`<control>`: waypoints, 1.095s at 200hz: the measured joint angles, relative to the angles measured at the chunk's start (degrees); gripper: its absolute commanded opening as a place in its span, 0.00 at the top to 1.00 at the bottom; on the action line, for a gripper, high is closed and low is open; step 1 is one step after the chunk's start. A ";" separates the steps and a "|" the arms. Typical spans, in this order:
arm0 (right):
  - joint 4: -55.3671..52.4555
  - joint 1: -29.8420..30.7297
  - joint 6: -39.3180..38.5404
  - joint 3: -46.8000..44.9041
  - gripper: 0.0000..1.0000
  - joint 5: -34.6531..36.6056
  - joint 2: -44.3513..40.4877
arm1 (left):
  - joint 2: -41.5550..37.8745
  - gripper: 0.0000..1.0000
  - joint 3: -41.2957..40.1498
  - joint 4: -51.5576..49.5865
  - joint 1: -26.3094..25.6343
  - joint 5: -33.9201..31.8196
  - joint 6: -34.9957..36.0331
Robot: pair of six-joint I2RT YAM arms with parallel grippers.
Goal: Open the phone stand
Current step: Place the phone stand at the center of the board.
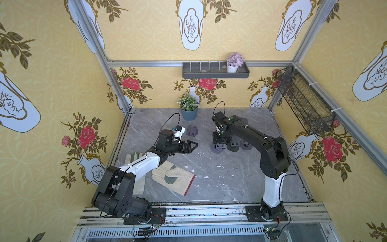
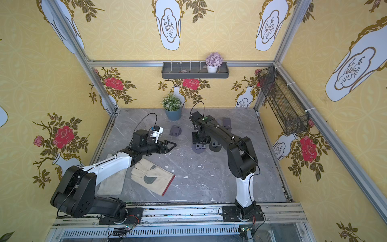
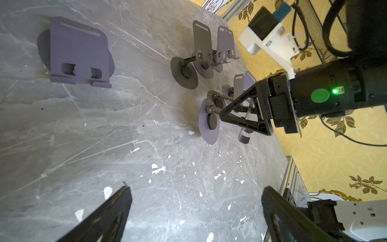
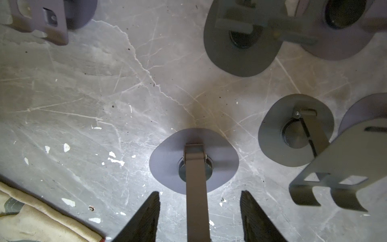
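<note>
The phone stand (image 1: pixel 217 149) was seen on the grey surface (image 1: pixel 230 178), in front of the potted plant (image 1: pixel 189 108) and a little to its right. Its rounded base (image 4: pixel 167 165) lay flat and its stem (image 4: pixel 196 199) was raised off the base. The right claw (image 4: pixel 200 192) was positioned over it, pointing down, with the jaws partly apart and set astride the stem. In the right wrist view a gap was shown on each side of the stem. Whether the stand's upper plate was pinched deeper between the jaws could not be told, as that part was hidden.

The left claw (image 1: pixel 193 147) was held spread wide and empty above the surface, straight in front of the plant and well apart from it. A folded stand (image 1: pixel 192 131) was lying flat between the plant and the left claw, touched by neither claw.

Several unfolded stands (image 3: pixel 184 71) were grouped just beside the phone stand, farther to the right of the plant, with their plates upright. A pale work glove (image 1: pixel 173 177) was spread flat well in front of the plant. A second glove (image 1: pixel 138 182) was partly covered by the left arm, in front of the plant and to its left.
</note>
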 measured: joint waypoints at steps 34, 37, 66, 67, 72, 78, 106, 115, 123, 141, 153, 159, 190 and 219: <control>0.13 -1.07 0.00 0.00 0.47 -0.39 1.73 | 0.00 0.01 -0.44 0.04 0.00 0.00 -0.20; 0.13 -1.11 -0.02 0.00 0.46 -0.48 1.86 | 0.00 0.01 -0.48 0.09 0.00 0.00 -0.17; 0.13 -1.57 -0.04 0.09 0.36 -0.98 2.84 | 0.00 0.01 -0.76 0.46 0.00 -0.02 -0.20; 0.13 -1.60 -0.04 0.09 0.35 -0.98 2.86 | 0.00 0.01 -0.76 0.44 0.00 -0.02 -0.20; 0.13 -1.62 -0.02 0.09 0.33 -0.98 3.02 | 0.00 0.01 -0.79 0.46 0.00 -0.02 -0.22; 0.11 -1.70 -0.09 0.15 0.31 -0.98 3.19 | 0.00 0.01 -0.83 0.48 0.00 -0.02 -0.24; 0.07 -1.86 -0.26 0.42 0.23 -1.51 3.54 | 0.00 0.01 -1.14 1.03 0.00 -0.02 -0.68; 0.09 -1.90 -0.26 0.66 0.18 -1.49 3.63 | 0.00 0.01 -1.16 1.01 0.00 -0.02 -0.79; 0.09 -1.92 -0.28 0.85 0.14 -1.60 3.69 | 0.00 0.01 -1.16 1.16 0.00 -0.02 -1.07; -0.11 -1.97 -0.28 1.42 0.01 -1.60 3.74 | 0.04 0.01 -1.16 1.29 0.00 -0.02 -1.09; -0.11 -2.01 -0.57 1.95 0.02 -1.57 3.67 | 0.11 0.01 -1.03 1.29 0.00 -0.07 -1.11; -0.11 -2.03 -0.61 2.21 0.02 -1.62 3.52 | 0.11 0.01 -0.87 1.25 0.00 -0.22 -1.18; -0.31 -2.01 -0.52 3.69 0.02 -1.53 1.64 | 0.11 0.01 0.94 0.92 -0.22 -2.69 -1.29; -0.22 -1.90 -0.22 4.15 0.02 -1.38 -0.07 | 2.62 0.01 7.15 -0.55 -0.37 -8.24 -1.36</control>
